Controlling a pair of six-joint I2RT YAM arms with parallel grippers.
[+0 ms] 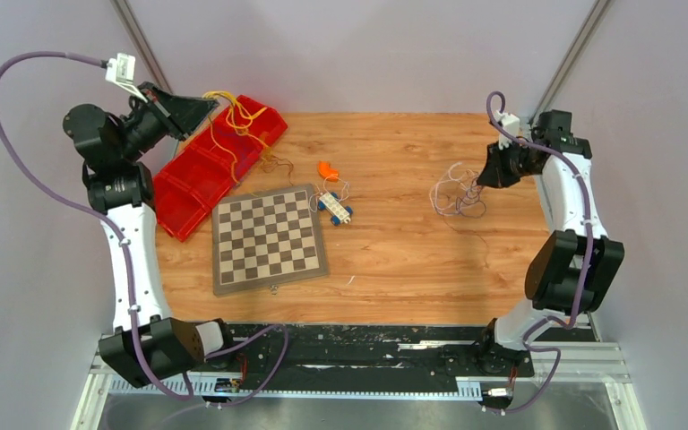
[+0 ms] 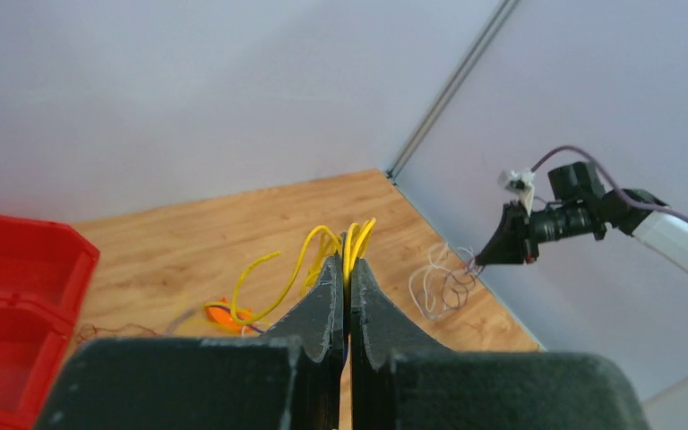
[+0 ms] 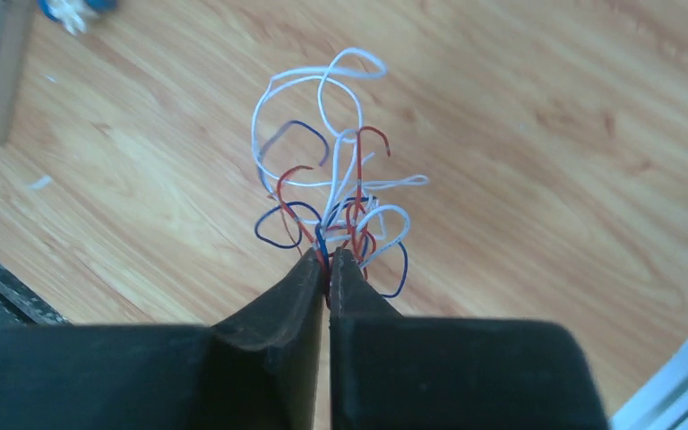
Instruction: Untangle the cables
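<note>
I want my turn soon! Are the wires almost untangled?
Partly. Done: the yellow wires look separate from the rest, far across the table. In hand: the left gripper pinches them; the right gripper pinches the white, red and blue bunch. Left: that bunch is a jumble of crossing loops.

left gripper [image 1: 207,106] pinches yellow cables [image 1: 231,118] above the red bins [image 1: 199,179] at the tabletop's [image 1: 403,260] far left corner; right gripper [image 1: 483,178] grips a pale cable bunch [image 1: 453,193] near the right edge.

arms [image 1: 130,242] 2 | cable bunches [image 1: 233,116] 2 | chessboard [image 1: 269,237] 1 | blue toy [image 1: 334,207] 1
</note>
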